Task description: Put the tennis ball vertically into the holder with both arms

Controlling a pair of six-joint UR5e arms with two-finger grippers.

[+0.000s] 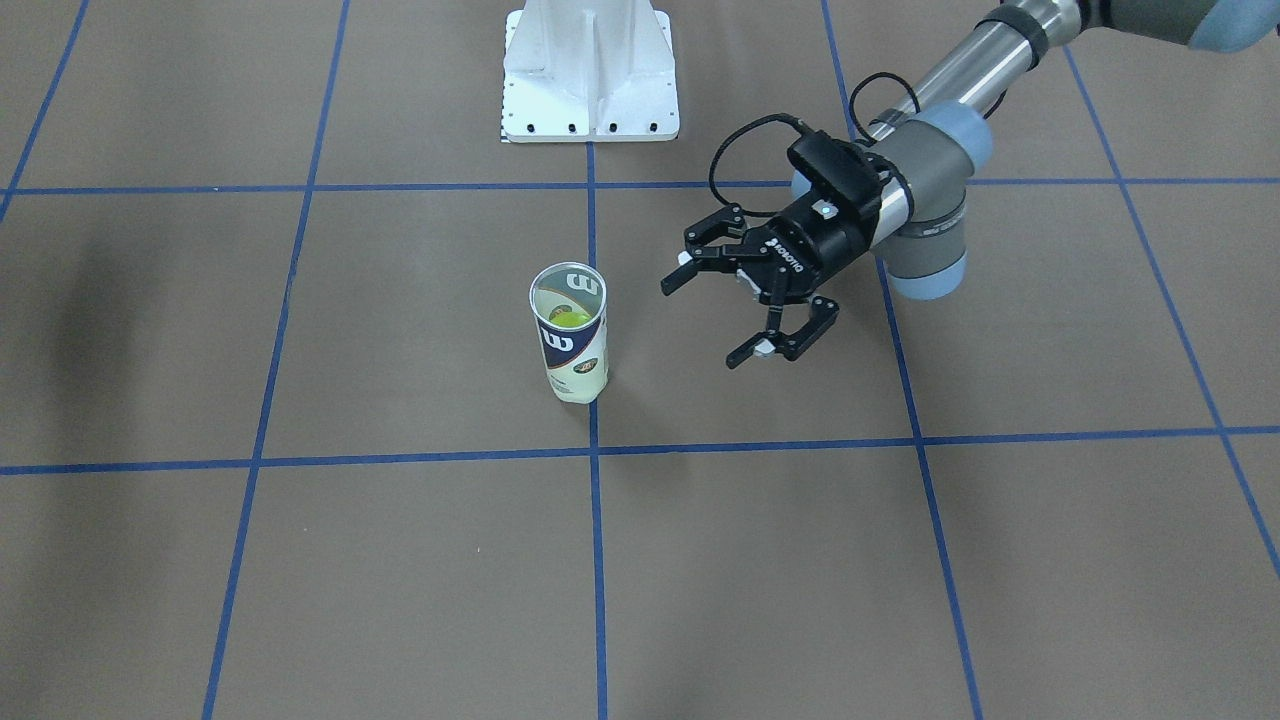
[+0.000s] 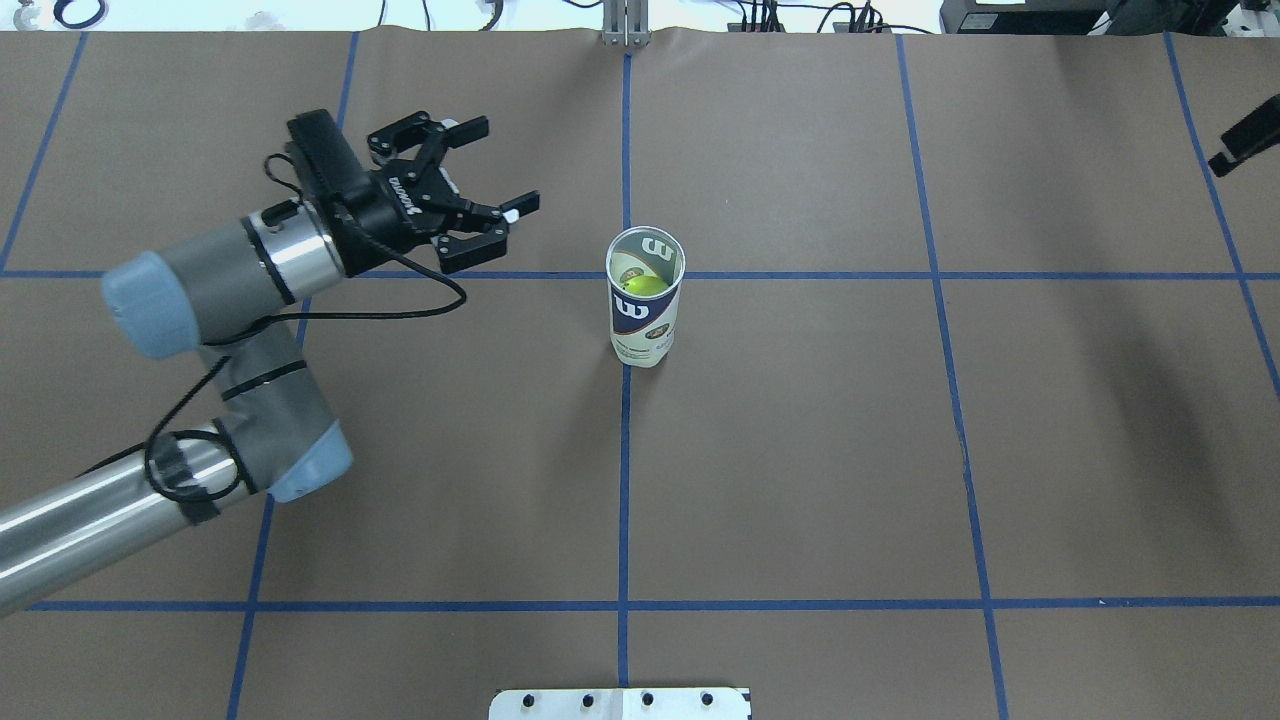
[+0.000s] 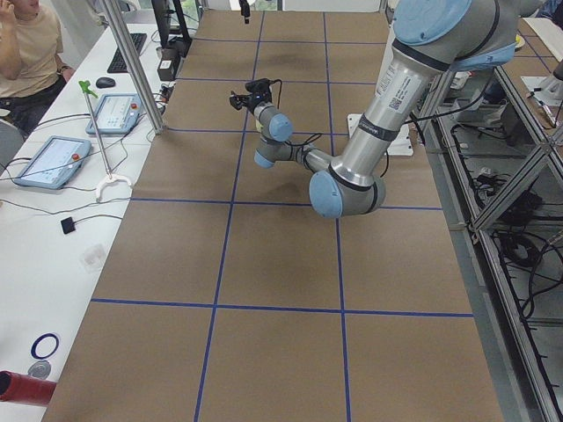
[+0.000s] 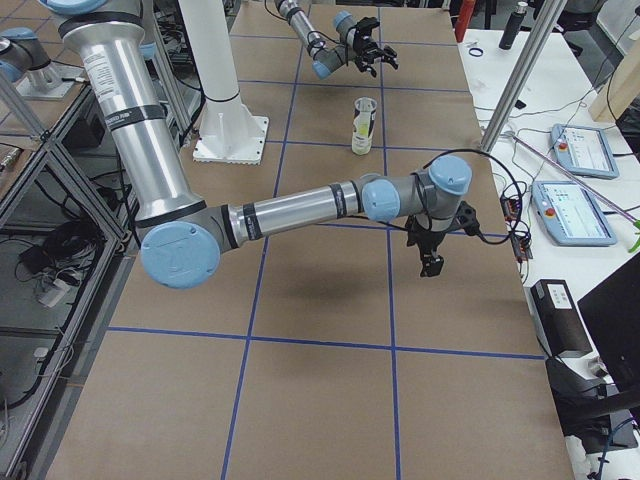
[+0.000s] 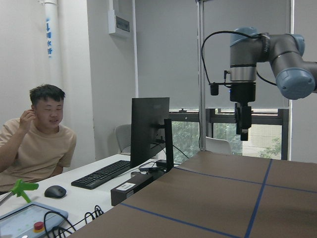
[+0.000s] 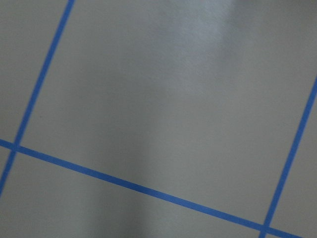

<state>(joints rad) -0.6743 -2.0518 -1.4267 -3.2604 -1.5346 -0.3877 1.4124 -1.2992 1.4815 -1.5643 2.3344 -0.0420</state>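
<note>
The holder (image 1: 570, 345) stands upright mid-tabletop (image 1: 400, 560), tennis ball (image 1: 570, 320) inside. Nearby, the left gripper (image 1: 702, 325) holds its jaws wide, empty. The right gripper (image 4: 430, 262) is empty too, but whether it is open or closed, I cannot tell.

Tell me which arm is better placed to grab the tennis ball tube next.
Left. The left claw is open and hovers close beside the upright holder, opening toward it. The right claw hangs far off near the end of the table, pointing down.

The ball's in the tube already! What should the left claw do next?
Probably draw the left gripper back from the holder: the tennis ball already sits inside the upright tube, and the gripper is open, empty and touching nothing.
</note>
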